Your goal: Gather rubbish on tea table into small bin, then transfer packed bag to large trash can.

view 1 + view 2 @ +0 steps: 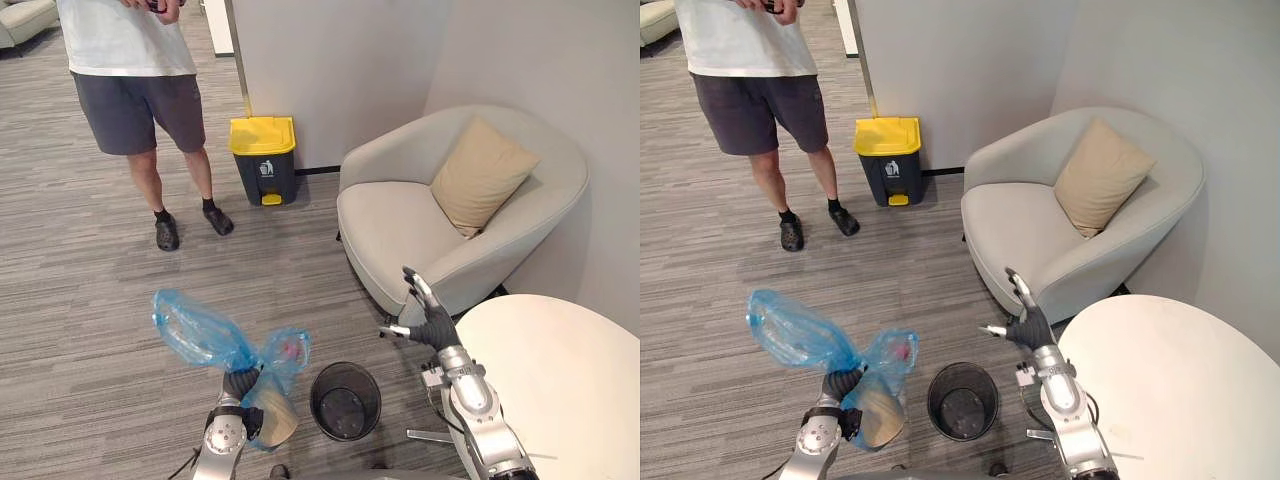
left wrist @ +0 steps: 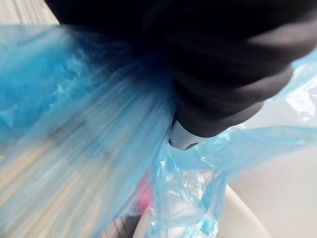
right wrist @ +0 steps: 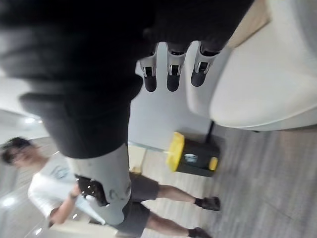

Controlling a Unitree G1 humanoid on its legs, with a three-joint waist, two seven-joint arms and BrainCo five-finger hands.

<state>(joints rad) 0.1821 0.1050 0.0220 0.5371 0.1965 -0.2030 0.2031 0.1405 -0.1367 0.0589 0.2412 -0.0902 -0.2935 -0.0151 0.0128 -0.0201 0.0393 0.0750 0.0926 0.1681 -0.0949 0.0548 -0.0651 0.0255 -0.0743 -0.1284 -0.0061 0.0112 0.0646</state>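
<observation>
My left hand [image 1: 241,383] is shut on the gathered neck of a blue plastic bag [image 1: 200,333], which hangs above the floor with rubbish bulging in its bottom [image 1: 275,420]; the bag's film [image 2: 89,148] spreads past the hand's dark cover in the left wrist view. A small black mesh bin [image 1: 345,401] stands bare on the floor just right of the bag. The large grey trash can with a yellow lid [image 1: 264,158] stands by the far wall. My right hand [image 1: 428,318] is raised beside the round white tea table [image 1: 560,370], open and holding nothing, its fingers [image 3: 171,74] straight.
A person in dark shorts [image 1: 140,100] stands on the carpet left of the large trash can. A grey armchair [image 1: 400,225] with a tan cushion [image 1: 480,175] sits right of the can, behind the tea table.
</observation>
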